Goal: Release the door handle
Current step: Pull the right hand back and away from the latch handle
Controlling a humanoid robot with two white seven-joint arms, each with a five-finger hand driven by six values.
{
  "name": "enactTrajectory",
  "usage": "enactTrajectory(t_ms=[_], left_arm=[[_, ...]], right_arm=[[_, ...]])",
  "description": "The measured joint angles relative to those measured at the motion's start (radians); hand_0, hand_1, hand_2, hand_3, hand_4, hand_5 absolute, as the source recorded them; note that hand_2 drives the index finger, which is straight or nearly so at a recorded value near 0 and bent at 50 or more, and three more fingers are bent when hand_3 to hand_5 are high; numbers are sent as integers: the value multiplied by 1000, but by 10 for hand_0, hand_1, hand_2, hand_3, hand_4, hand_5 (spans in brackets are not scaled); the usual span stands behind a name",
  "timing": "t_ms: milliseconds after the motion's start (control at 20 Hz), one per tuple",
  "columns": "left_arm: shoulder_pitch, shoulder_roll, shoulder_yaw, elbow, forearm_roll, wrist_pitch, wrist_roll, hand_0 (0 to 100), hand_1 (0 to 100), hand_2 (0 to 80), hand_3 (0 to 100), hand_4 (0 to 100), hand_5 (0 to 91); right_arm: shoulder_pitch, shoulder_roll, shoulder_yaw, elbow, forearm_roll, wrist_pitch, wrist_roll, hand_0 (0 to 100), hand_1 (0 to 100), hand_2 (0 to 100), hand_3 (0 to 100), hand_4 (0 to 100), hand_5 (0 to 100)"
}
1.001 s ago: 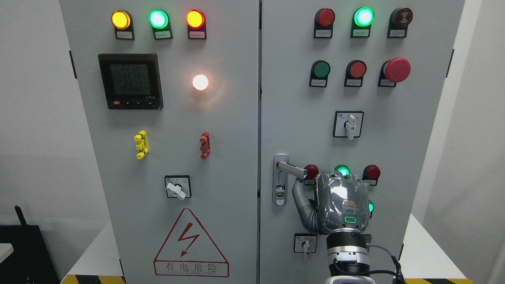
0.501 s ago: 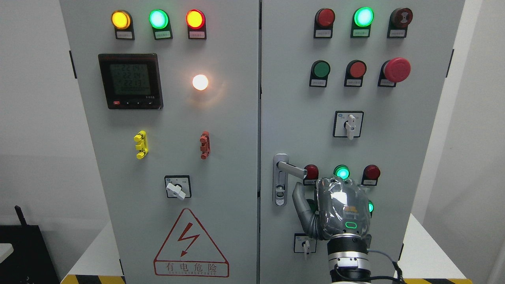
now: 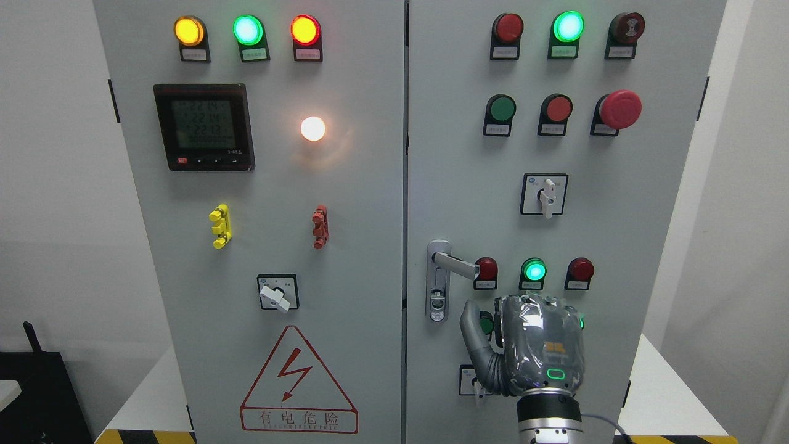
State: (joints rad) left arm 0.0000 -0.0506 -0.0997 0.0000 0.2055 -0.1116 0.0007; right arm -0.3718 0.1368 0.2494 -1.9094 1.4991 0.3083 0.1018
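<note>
The silver door handle (image 3: 456,264) sticks out to the right from its lock plate (image 3: 438,290) at the left edge of the cabinet's right door (image 3: 468,154). My right hand (image 3: 511,311), grey and wrapped in clear film, hangs below and to the right of the handle with its back towards me. It is apart from the handle and holds nothing. Its thumb (image 3: 471,324) stands spread to the left, with the tip a short way under the lever. The other fingers are mostly hidden behind the palm. My left arm is out of view.
Red and green lamps (image 3: 534,270) sit just above my hand, and a small rotary switch (image 3: 476,383) lies partly behind the thumb's base. The left door (image 3: 259,185) carries a meter, lamps, a switch and a warning triangle. A white table edge (image 3: 672,401) shows at the lower right.
My right hand has dropped down and slightly right, away from the handle. The thumb tip, close under the lever before, is now a little further below it. The handle has not moved.
</note>
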Motion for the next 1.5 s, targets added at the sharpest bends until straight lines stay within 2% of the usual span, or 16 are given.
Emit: enactTrajectory(t_ms=[200,351,551,701,851,1052,1152,1502], left_arm=[[0,0,0,0,0,0,0,120,389,0,0,0,0],[0,1,0,0,0,0,0,120,389,0,0,0,0],[0,1,0,0,0,0,0,120,389,0,0,0,0],[0,1,0,0,0,0,0,120,389,0,0,0,0],[0,1,0,0,0,0,0,120,389,0,0,0,0],[0,1,0,0,0,0,0,120,389,0,0,0,0],[0,1,0,0,0,0,0,120,389,0,0,0,0],[0,1,0,0,0,0,0,120,389,0,0,0,0]], right_arm=[[30,-18,4,-35,-36,-42,-47,641,0,1000,1000,971,937],[44,-47,5,-56,-65,-59,-84,602,0,1000,1000,928,940],[52,-101,7,-76,-101,-67,-115,550,0,998,1000,932,953],[55,-155,9,-92,-136,-68,-132,520,0,952,1000,921,958],[56,-222,12,-105,-176,-69,-157,492,0,909,1000,910,963],[53,-320,33,-120,-254,-60,-196,465,0,700,1000,857,951],[46,-373,45,-126,-283,-58,-206,454,0,640,983,855,955],[-23,-568,99,-140,-419,-56,-216,432,0,532,974,871,969]])
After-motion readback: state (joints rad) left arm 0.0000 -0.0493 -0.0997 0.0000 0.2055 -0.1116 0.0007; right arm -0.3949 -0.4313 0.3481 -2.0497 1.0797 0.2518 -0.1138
